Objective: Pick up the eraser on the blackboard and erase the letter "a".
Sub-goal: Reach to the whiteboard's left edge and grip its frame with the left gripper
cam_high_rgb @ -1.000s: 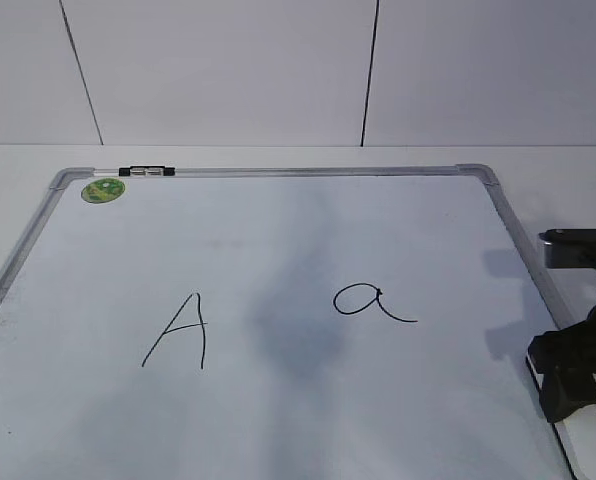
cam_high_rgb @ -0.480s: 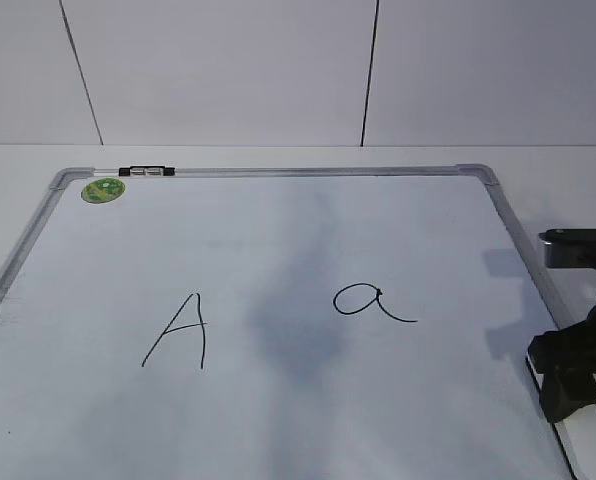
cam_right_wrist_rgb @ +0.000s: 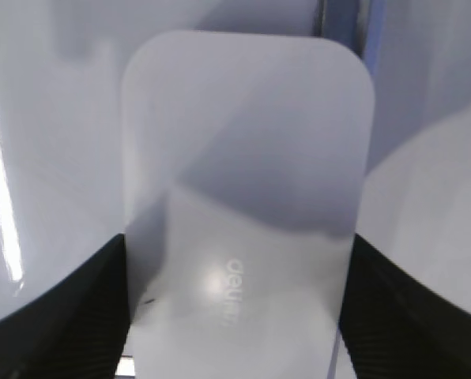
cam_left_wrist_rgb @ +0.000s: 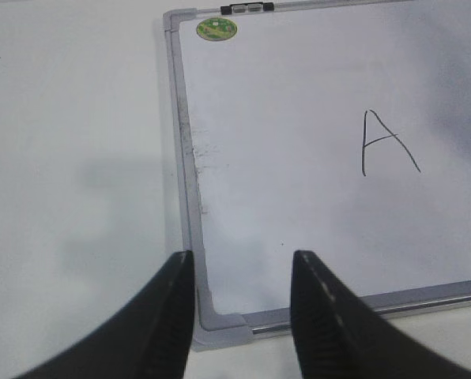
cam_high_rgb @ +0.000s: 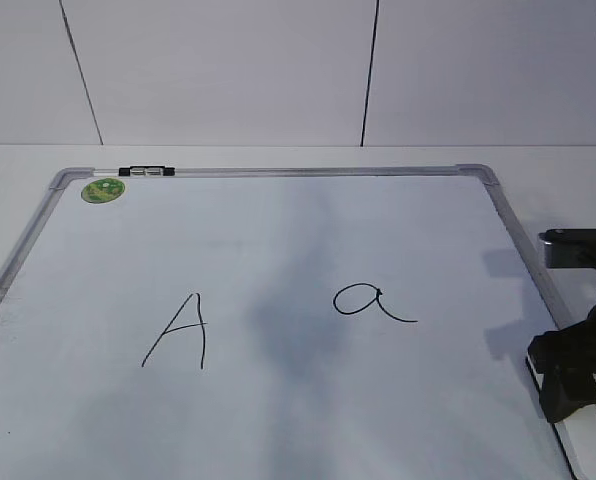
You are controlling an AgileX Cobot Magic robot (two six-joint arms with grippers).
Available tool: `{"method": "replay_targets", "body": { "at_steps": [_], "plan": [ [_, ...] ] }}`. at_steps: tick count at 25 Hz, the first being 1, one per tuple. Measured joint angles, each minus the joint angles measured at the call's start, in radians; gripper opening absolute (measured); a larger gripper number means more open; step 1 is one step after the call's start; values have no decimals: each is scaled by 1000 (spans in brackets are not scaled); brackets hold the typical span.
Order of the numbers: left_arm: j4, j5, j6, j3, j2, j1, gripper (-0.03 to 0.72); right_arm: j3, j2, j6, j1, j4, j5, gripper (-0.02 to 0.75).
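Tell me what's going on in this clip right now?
The right gripper sits at the right edge of the large white dry-erase board with a silver-grey frame, its jaws on either side of the white oblong plastic eraser; whether they press it yet is unclear. The small cursive "a" in black marker is untouched, as is the taller capital "A". The left gripper hangs open above the board's near left corner, holding nothing.

Slanted overview; two close wrist views
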Motion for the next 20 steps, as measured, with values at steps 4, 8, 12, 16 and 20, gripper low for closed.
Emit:
{"method": "replay_targets", "body": {
  "at_steps": [4,8,12,16,20],
  "plan": [
    [0,-20,0,-6,39,0,310,0,0,0,0,0,0,592],
    [0,-96,0,-43,119,0,321,0,0,0,0,0,0,592],
    [-2,-140,0,-86,290,0,323,0,0,0,0,-2,-2,592],
    [-6,-157,0,-155,509,-2,323,0,0,0,0,-4,-2,592],
    [-7,-159,0,-249,753,-2,323,0,0,0,0,-4,-4,592]
  ]
}}
